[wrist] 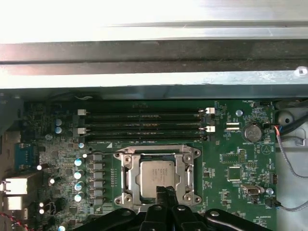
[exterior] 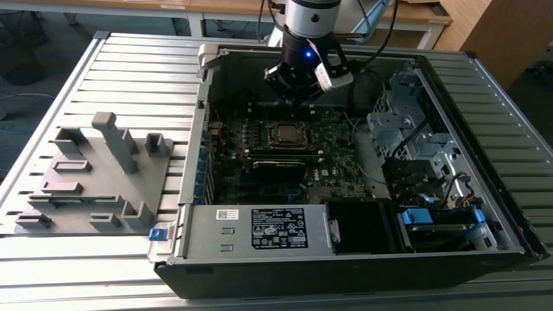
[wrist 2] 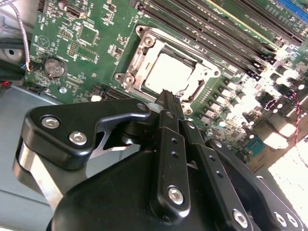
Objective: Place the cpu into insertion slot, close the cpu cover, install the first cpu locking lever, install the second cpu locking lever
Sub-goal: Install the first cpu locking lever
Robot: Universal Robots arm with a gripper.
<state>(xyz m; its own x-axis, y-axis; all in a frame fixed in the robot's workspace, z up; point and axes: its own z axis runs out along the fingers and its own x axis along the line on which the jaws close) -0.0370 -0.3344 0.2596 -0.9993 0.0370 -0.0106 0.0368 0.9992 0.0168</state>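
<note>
Pincer [wrist 2: 168, 96] was pressed together w/ nothing pinched, tips right at the edge of the cpu cover [wrist 2: 204, 77] in the second wrist view; touching or just above, couldn't tell. Cpu [wrist: 155, 175] sat flat in the insertion slot [wrist: 195, 199], and the cover looked to lie down around it. By my read step 1 was done, the cover was approx. closed, and work was at the cover/lever stage. Locking levers: couldn't make out if latched. Any push from here called for a small, straight, light press, since the tips were close to the cpu's bare top. Count: 1 pincer, 1 cpu, 1 slot, 1 cover, more than 4 long memory slots [wrist: 144, 124] on 1 motherboard [wrist: 231, 168], 1 coin cell [wrist: 250, 131]. In the exterior view, 1 pc case [exterior: 346, 272] and 1 grey fixture [exterior: 87, 175] on the bench [exterior: 129, 71].
</note>
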